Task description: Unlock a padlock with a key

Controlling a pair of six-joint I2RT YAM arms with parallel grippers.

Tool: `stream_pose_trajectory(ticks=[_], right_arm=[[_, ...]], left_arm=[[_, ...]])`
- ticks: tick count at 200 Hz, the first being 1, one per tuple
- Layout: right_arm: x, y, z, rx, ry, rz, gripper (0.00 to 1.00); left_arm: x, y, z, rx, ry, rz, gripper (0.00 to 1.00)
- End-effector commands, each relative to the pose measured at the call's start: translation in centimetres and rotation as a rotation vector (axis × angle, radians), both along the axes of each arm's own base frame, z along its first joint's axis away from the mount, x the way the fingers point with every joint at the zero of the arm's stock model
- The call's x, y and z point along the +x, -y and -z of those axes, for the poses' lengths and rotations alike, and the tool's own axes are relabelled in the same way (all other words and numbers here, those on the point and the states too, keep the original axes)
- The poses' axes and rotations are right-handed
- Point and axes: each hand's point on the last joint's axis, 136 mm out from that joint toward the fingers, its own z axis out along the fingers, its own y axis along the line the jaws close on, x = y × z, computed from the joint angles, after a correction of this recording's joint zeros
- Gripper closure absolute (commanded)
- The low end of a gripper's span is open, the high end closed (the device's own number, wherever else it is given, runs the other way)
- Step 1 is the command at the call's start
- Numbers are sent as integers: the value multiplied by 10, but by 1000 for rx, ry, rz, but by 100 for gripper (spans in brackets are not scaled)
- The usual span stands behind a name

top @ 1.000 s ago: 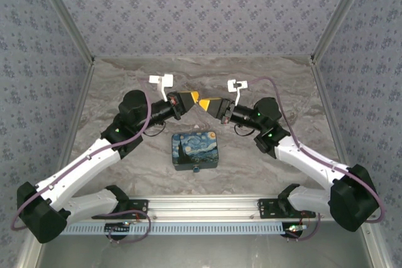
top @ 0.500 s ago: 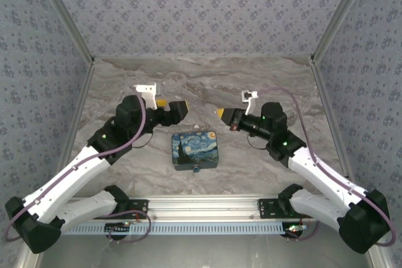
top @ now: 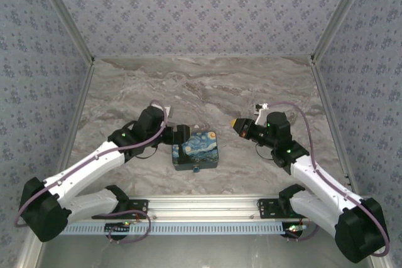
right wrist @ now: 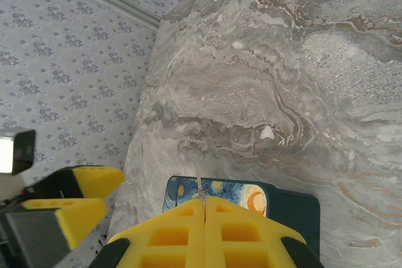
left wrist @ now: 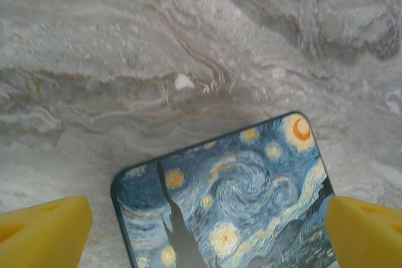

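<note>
Two grippers showed, each with two blocky yellow fingers. The right gripper (right wrist: 205,204) was closed, its fingers pressed flat together and pinching the one key (right wrist: 198,184), a thin metal sliver standing out from the seam at their tips. The left gripper (left wrist: 204,233) was spread wide and held nothing. Its fingers (left wrist: 44,233) hung on either side of one rectangular box (left wrist: 239,199) with rounded corners and a smooth lid printed with a swirling blue-and-yellow starry-night painting. From overhead, the left gripper sat over the box's far-left corner, and the right gripper hovered near its far-right corner, apart from it. In the right wrist view the closed fingers hid part of the box. One tiny blue-teal padlock (top: 196,169) sat against the middle of the box's near side, apart from both grippers and too small for detail. The box lay on a grey-brown veined marble-look tabletop (top: 207,86), enclosed by three walls (top: 201,10) papered in a small floral pattern.
</note>
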Motion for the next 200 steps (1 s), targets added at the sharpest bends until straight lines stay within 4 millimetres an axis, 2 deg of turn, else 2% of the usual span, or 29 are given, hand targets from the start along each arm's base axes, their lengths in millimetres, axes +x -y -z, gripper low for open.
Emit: stream_pose_trajectory(ticks=[1,21,47,75,106,126,156,200], right_arm=[[-4,-3,-5,36,3,-24,100],[-8,-8,-10,64,18,-59,100],[-13,-16,-21,121,55,-114,100],[-17,-22,-40,211,104,-146,100],[-21,-31,-67,284,144,-179,100],[-27,-40,-81,309,166,-210,100],[-35,-60,-98,333,193,-260,100],[-36,-83,-107,351,207,-299,100]], left_arm=[[-3,20,-6,-103,-23,49,8],[-7,40,-16,-210,-34,113,10],[-11,66,-54,-417,-10,185,12],[-12,74,-98,-583,61,209,12],[-13,79,-131,-706,100,228,13],[-12,81,-142,-741,113,234,14],[-9,86,-149,-757,112,245,18],[-9,96,-150,-779,92,262,26]])
